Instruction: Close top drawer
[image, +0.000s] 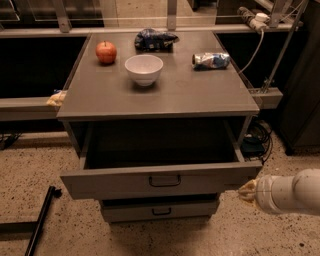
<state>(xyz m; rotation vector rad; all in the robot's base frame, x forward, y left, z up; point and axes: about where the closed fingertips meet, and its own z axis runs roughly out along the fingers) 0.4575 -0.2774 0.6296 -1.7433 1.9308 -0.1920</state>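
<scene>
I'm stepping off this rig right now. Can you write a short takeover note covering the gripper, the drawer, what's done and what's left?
Gripper: low on the right, just off the right end of the top drawer front. I cannot tell whether it is touching.
Drawer: pulled far out, with its handle facing the camera.
Done: the gripper is at the drawer front, but nothing is closed yet.
Left: probably press on the front and push the drawer in until it is flush with the cabinet.
</scene>
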